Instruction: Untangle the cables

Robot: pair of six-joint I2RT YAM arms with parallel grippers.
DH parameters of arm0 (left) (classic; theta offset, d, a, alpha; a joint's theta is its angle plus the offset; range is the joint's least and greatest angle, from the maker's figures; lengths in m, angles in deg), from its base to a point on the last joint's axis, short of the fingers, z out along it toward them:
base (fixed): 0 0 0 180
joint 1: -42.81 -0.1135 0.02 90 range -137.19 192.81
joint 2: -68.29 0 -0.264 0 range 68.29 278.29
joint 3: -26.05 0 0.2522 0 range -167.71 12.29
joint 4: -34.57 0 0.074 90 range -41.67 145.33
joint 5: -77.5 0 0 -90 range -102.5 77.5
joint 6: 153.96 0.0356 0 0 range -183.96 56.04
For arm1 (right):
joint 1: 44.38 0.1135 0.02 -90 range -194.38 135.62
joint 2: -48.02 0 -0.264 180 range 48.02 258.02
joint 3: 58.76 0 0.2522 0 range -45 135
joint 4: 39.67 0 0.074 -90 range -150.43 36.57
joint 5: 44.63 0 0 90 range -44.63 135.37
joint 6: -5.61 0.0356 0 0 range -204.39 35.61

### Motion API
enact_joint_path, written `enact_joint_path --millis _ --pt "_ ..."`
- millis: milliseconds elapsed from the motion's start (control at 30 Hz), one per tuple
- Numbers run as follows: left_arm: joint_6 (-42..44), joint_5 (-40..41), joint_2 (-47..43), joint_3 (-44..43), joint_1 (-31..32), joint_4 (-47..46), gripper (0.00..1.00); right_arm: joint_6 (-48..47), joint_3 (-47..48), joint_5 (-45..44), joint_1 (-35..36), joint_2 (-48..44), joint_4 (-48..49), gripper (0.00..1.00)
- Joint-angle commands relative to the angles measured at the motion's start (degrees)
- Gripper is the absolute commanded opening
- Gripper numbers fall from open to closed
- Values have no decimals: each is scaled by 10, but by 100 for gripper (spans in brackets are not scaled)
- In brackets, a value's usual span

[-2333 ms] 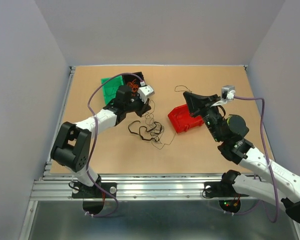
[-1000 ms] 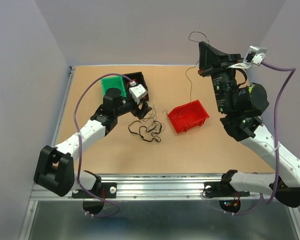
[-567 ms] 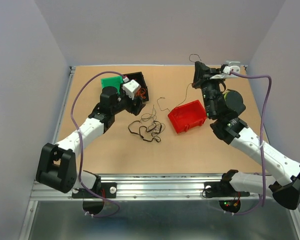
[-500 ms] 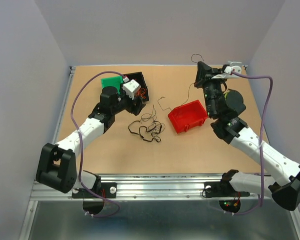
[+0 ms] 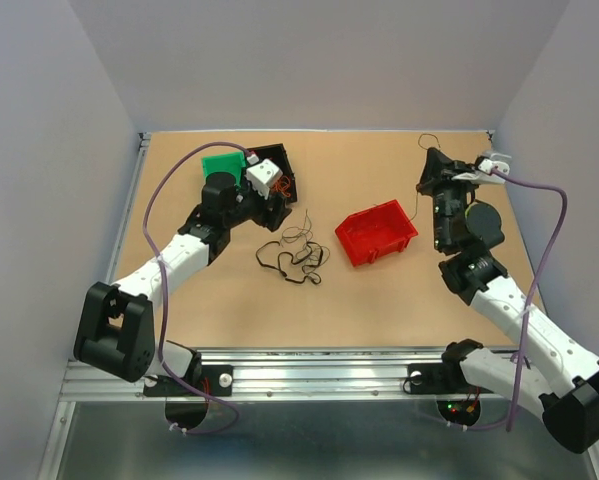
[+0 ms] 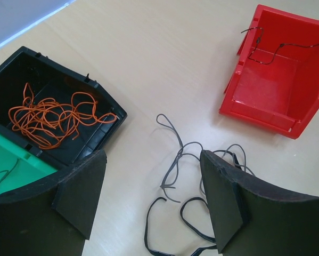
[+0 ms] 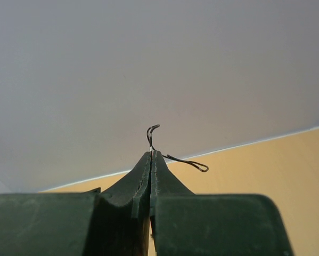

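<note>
A loose tangle of thin black and grey cables (image 5: 294,256) (image 6: 196,181) lies on the table between the bins. My left gripper (image 5: 276,205) (image 6: 154,197) hovers open well above the tangle's far-left edge, with nothing between its fingers. A bunch of orange cables (image 6: 55,118) rests in the black bin (image 5: 275,165) (image 6: 103,104). My right gripper (image 5: 429,163) (image 7: 150,156) is raised right of the red bin (image 5: 377,232) (image 6: 276,114) and shut on one thin black cable (image 7: 155,131) (image 5: 417,195). That cable trails down and drapes over the red bin's rim (image 6: 279,49).
A green bin (image 5: 219,163) (image 6: 10,165) sits against the black one at the back left. Purple arm cables (image 5: 549,250) loop beside both arms. Grey walls close the table's back and sides.
My right arm has swung right with the thin black cable, drawing its free end off the table to the red bin. My left gripper rose a little and opened.
</note>
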Motion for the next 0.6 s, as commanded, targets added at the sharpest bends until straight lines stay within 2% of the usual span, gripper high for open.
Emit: enact_joint_path --millis 0,100,233,367,467,567 --pt "-2 -16 0 -28 2 -14 82 19 -32 -16 -6 -37 41 1" --pt "1 -32 6 -32 1 -9 82 17 -48 -22 -6 -40 41 1" --pt "7 -41 17 -39 2 0 81 8 -52 25 -5 -27 37 1" --pt "10 -52 24 -46 3 10 81 16 -72 15 -6 -39 32 0" --pt "23 -109 40 -54 5 25 81 21 -98 10 -6 -71 32 1" --pt "36 -121 64 -67 23 33 81 21 -89 25 -6 -68 6 0"
